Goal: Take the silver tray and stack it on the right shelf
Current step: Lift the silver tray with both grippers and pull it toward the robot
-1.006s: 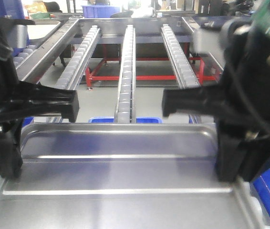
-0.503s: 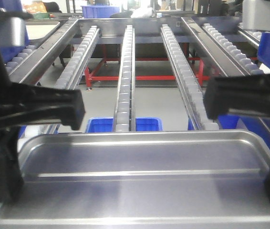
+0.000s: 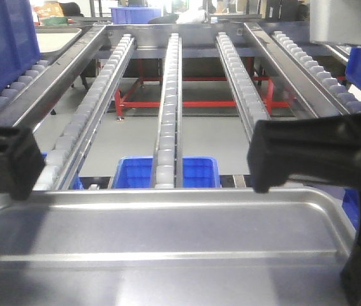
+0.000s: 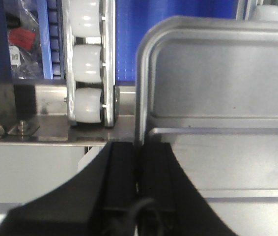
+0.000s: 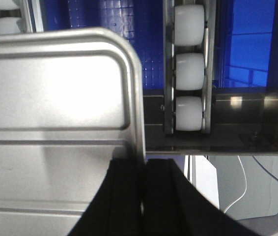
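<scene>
At front lip of steel roller-track right shelf [image 3: 276,57]: shiny rectangular silver tray [image 3: 168,229], far edge just past the lip. Left gripper [image 4: 138,152] and right gripper [image 5: 144,169] jaws nearly closed, pinching opposite side rims. Probably stiff, light, slick; side-rim holds suit it.

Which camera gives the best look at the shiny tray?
The front view: the tray spans the frame, far rim and one ridge showing. Each wrist view shows only one corner, its side rim pinched by the left gripper or the right gripper.
</scene>
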